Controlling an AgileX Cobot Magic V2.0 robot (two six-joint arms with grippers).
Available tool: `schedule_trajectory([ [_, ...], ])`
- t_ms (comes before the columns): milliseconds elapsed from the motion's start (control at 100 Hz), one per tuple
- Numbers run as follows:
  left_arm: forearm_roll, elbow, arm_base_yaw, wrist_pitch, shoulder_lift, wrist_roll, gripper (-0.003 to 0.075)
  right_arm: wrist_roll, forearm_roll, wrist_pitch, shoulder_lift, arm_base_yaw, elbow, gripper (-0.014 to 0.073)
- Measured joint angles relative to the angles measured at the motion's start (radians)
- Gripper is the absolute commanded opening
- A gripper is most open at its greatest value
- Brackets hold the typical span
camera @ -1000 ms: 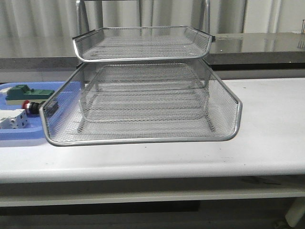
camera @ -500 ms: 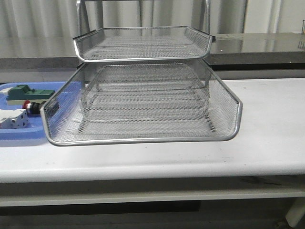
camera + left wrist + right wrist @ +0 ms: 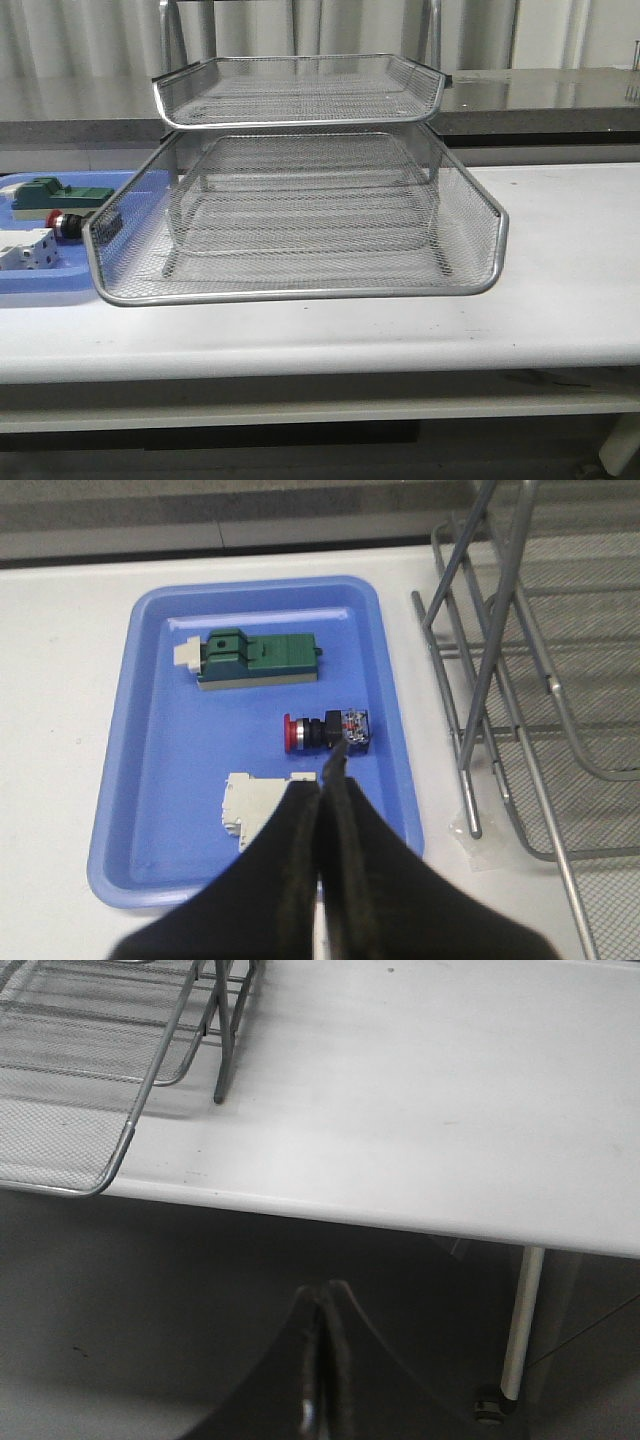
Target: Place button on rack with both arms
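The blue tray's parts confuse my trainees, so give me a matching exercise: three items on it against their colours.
Items:
1. button
2. block at the tray's far end
3. block nearest the left end effector

Colours:
A. white
B. red head, black and blue body
C. green

Pairs: 1-B, 2-C, 3-A
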Motion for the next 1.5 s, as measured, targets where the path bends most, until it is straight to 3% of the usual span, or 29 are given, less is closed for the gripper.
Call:
schedule_trajectory([
  [100,0.005,-0.069,-0.001,0.036,0.099,0.033,-0.0009,0.000,0.000,0.000,0.000,0.000,0.000,-0.0071],
  [170,0.005,-0.103,-0.001,0.052,0.150,0.108,0.0050,0.000,0.000,0.000,0.000,0.000,0.000,-0.0071],
  [240,0.005,-0.122,-0.001,0.064,0.187,0.179,0.0168,0.000,0.000,0.000,0.000,0.000,0.000,-0.0071],
  [360,0.003,-0.131,-0.002,0.071,0.219,0.239,0.0466,0.000,0.000,0.000,0.000,0.000,0.000,-0.0071],
  [460,0.003,-0.132,-0.002,0.073,0.224,0.255,0.0585,0.000,0.000,0.000,0.000,0.000,0.000,-0.0071],
  [850,-0.031,-0.135,-0.002,0.011,0.224,0.265,0.0585,0.000,0.000,0.000,0.000,0.000,0.000,-0.0071],
  [1080,-0.031,-0.160,-0.002,-0.019,0.249,0.393,0.0586,0.000,0.000,0.000,0.000,0.000,0.000,-0.0071],
  [1250,-0.031,-0.278,-0.002,0.013,0.369,0.491,0.0586,0.000,0.000,0.000,0.000,0.000,0.000,-0.0071],
  [1500,-0.031,-0.540,-0.002,0.172,0.634,0.595,0.0586,0.000,0.000,0.000,0.000,0.000,0.000,-0.0071],
])
